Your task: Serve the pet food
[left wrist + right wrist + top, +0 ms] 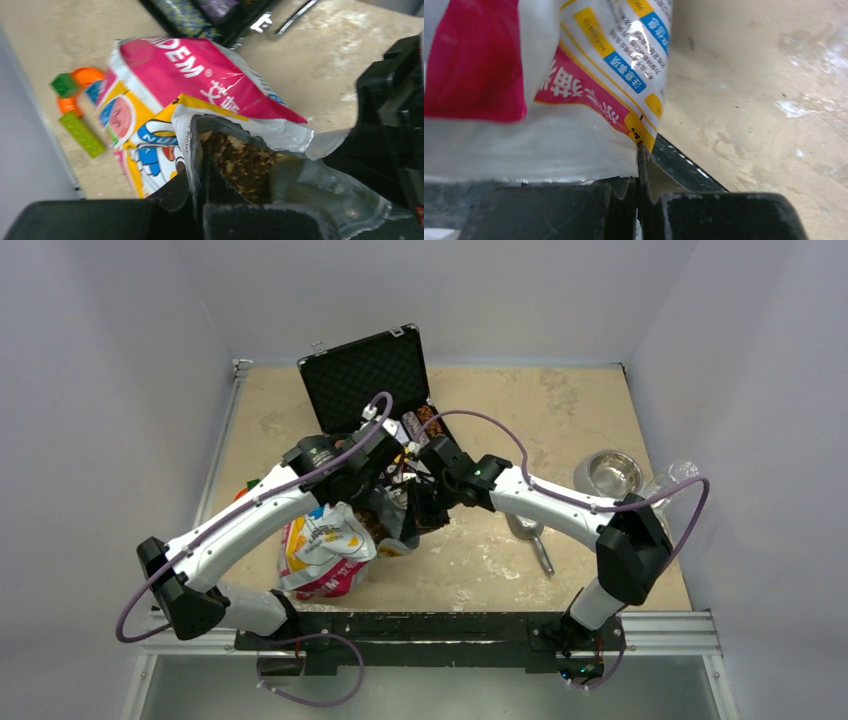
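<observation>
The printed pet food bag (322,552) lies on the table between the arms, its mouth held open. Brown kibble (240,160) shows inside the mouth in the left wrist view. My left gripper (200,200) is shut on the bag's near rim (187,135). My right gripper (640,200) is shut on the bag's other edge (636,135); its black body (390,125) shows at the right of the left wrist view. In the top view the left gripper (375,498) and right gripper (425,512) meet over the bag's mouth. A steel bowl (612,475) stands at the right.
An open black case (365,370) stands behind the grippers. A metal scoop (532,538) lies between the bag and the bowl. A clear cup (678,475) is beside the bowl. Green and orange toy blocks (75,100) lie left of the bag.
</observation>
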Tool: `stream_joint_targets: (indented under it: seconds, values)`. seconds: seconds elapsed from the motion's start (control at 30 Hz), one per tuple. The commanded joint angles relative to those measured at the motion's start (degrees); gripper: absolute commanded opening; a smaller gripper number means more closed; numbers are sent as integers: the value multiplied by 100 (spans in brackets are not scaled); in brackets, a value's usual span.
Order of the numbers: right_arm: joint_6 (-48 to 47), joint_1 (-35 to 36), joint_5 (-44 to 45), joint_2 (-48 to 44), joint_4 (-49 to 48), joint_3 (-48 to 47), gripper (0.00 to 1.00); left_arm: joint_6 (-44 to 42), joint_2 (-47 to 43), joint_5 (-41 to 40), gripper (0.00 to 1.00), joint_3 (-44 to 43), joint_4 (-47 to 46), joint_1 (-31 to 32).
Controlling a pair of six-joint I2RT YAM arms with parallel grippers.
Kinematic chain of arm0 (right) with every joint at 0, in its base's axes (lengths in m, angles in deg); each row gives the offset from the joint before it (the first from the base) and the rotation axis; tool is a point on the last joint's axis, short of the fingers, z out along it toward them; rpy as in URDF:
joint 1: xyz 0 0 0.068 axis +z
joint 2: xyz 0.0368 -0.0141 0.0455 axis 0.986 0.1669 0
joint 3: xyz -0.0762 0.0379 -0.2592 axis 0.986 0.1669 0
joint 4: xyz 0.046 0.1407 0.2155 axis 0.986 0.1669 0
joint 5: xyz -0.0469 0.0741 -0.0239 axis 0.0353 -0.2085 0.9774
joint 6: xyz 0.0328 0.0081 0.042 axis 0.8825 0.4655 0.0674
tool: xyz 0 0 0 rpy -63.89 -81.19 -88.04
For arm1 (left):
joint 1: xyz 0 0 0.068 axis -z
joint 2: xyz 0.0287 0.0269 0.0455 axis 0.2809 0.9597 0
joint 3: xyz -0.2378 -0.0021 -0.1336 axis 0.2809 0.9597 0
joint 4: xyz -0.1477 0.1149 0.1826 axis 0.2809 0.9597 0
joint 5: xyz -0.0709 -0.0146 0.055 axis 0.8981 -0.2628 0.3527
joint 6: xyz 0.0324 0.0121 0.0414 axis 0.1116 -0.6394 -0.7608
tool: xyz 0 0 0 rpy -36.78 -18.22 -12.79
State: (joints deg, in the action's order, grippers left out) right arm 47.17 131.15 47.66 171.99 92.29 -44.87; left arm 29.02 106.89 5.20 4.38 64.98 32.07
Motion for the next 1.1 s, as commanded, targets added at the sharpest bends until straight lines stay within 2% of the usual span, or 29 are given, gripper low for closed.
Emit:
stream_joint_targets:
  seconds: [0.0,0.1,0.2,0.37,0.43,0.5,0.57,0.63,0.7,0.77,0.83,0.97,1.07]
  values:
    - [-158,48,246,-319,-70,464,0,243,-37,1322,0,417,-754,-30]
    - [-395,48,642,-384,421,441,4,294,-185,1691,0,543,-1079,-25]
    - [-474,61,834,-531,630,242,7,338,-307,1804,0,445,-1017,-30]
    - [-376,175,247,-358,413,-555,7,476,-771,1151,0,208,-454,-30]
    - [-403,224,138,-193,417,-702,5,487,-1029,970,0,335,-497,-24]
    - [-257,196,116,-266,167,-247,2,428,-1193,1280,0,833,-1014,-39]
    - [-9,74,102,-529,-569,772,0,421,-990,2519,0,1525,-2059,-29]
    - [247,-197,154,-652,-1296,1847,0,939,-289,3679,0,2277,-3363,77]
    - [459,-444,196,-543,-1831,2837,0,1102,745,4202,0,2212,-3915,370]
    - [409,-493,150,-360,-2078,3278,0,986,1402,4193,0,1928,-3727,529]
    - [251,-281,260,-363,-1794,3010,0,886,1158,3990,0,1919,-3499,532]
    - [58,-25,634,-628,-867,1779,0,836,-7,3660,0,2075,-3148,510]
    - [-38,-22,698,-863,-465,1478,1,775,-508,3365,0,2078,-2773,481]
